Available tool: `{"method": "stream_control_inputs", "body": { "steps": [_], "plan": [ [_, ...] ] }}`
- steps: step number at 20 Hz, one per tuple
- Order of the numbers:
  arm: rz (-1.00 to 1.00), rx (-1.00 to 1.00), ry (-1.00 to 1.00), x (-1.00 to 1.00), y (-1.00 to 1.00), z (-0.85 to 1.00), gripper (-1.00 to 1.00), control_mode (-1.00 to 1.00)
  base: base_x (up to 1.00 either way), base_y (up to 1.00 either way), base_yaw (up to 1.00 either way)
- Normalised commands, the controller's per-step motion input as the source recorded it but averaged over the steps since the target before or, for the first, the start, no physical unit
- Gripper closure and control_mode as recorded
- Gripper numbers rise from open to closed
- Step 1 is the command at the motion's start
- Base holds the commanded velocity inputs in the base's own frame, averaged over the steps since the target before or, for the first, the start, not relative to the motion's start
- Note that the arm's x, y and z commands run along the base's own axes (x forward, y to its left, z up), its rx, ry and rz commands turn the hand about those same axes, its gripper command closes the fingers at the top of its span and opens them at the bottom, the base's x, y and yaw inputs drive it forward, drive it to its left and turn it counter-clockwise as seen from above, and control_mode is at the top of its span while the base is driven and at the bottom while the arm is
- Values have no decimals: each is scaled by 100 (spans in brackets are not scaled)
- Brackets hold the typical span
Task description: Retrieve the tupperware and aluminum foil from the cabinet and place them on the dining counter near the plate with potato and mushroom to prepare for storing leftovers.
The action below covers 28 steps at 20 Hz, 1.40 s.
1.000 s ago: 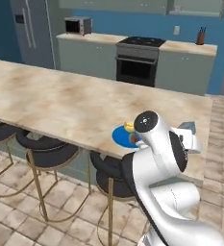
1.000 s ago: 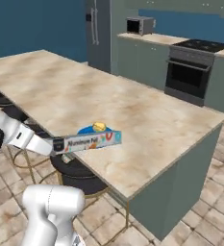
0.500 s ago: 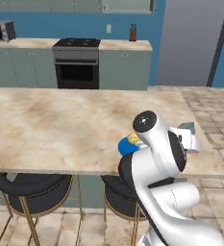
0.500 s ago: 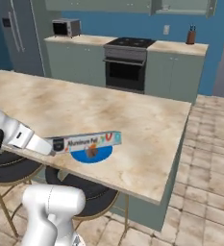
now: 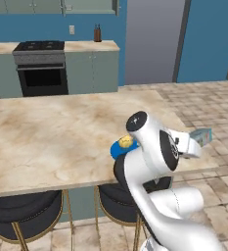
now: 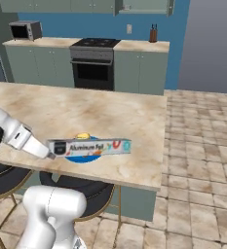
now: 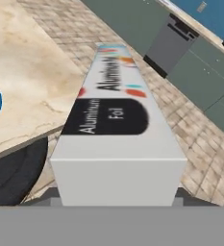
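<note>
A rendered home kitchen is being shown: a black stove (image 6: 94, 43) set among grey-green base cupboards (image 6: 139, 70) at 12 o'clock, a microwave (image 6: 24, 30) at 10 o'clock, and a marbled dining counter (image 6: 129, 124) with black round stools (image 5: 22, 213) beneath it.

The white arm with dark joints bends at its elbow and reaches level over the near edge of the beige marbled dining counter (image 6: 134, 121). Its gripper (image 6: 50, 154) is clamped on one end of the long white foil carton (image 6: 90, 146), held horizontal.
</note>
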Motion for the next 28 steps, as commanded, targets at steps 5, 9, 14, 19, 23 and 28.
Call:
{"method": "stream_control_inputs", "body": {
  "steps": [5,9,14,19,23,28],
  "plan": [
    [15,4,0,16,-39,-7,100,-100,0,0,0],
    [40,8,0,5,-70,-24,100,-100,0,0,0],
    [52,3,1,19,-50,-49,100,-100,0,0,0],
    [48,2,0,65,-34,-46,100,-100,0,0,0],
    [26,1,0,81,-12,-35,100,-100,0,0,0],
    [7,6,0,63,-10,-29,100,-100,0,0,0]
  ]
}}
